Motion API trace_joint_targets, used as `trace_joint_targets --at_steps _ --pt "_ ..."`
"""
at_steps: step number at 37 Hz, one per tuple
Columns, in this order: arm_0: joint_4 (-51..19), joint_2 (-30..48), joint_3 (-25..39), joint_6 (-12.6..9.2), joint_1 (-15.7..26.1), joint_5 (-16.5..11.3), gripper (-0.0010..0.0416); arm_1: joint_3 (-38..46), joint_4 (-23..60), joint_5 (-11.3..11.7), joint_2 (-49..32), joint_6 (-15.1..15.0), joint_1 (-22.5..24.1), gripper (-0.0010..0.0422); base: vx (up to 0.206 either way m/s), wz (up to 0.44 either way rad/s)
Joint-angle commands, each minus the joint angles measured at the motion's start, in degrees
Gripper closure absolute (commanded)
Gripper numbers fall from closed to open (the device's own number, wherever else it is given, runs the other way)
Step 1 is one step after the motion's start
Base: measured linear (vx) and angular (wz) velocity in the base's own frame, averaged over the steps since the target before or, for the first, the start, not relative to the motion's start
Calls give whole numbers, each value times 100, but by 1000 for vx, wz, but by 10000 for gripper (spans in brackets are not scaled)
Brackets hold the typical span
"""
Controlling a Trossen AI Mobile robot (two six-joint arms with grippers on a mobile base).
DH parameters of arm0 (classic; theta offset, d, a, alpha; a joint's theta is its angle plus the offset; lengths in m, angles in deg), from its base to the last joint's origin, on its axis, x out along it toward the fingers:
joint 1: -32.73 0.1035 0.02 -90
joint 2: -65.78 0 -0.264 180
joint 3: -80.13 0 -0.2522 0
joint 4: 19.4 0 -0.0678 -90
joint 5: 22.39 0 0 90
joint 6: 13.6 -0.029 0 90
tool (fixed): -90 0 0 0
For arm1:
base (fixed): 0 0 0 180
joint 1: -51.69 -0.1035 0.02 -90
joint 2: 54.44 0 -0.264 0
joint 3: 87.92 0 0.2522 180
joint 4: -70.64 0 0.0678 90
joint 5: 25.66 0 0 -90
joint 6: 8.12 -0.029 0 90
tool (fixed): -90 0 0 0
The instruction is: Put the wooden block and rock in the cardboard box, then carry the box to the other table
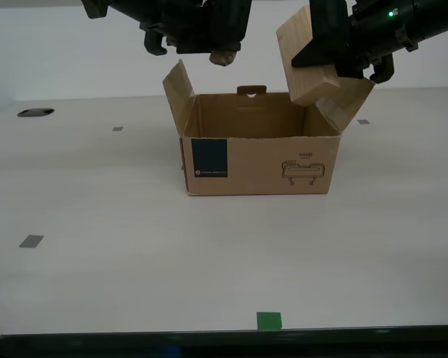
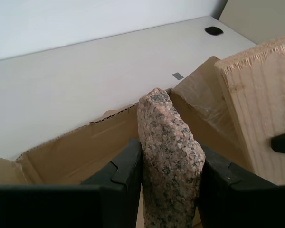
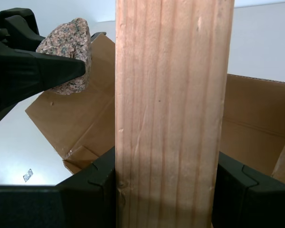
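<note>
1. Three views, starting with the exterior view: you see the cardboard box open at centre frame on the smooth off-white table, flaps up. My second gripper, at upper centre-left, holds the rock just above the box's left flap. My first gripper, at upper right, is clamped on the wooden block, which hangs tilted over the box's right end. The box front carries a dark navy square label at upper left; its small print is too fine to read. At lower right sits a black line drawing with "HAND" legible above it. The other table is not in view.

2. Second wrist view: at lower centre you see the rock pinched upright between the black fingers, with the box beneath and the block at the right edge. The rock looks rough, hard and dense; I judge it grips well and will drop with a thud, so release it low inside the box.

3. First wrist view: the block fills the centre, its grain running lengthwise, held across its width by the fingers at the bottom. It looks stiff, light and smooth-faced, so I judge it could slip or pivot when held near one end. The rock shows at upper left, and the box lies open below. For the carry, the corrugated walls look likely to flex; take opposite sides low down.
</note>
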Motion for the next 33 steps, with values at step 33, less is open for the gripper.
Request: trace_joint_targets --at_steps 33 --pt "33 -9 15 0 0 20 279 9 188 -20 2 -256 4 287 0 0"
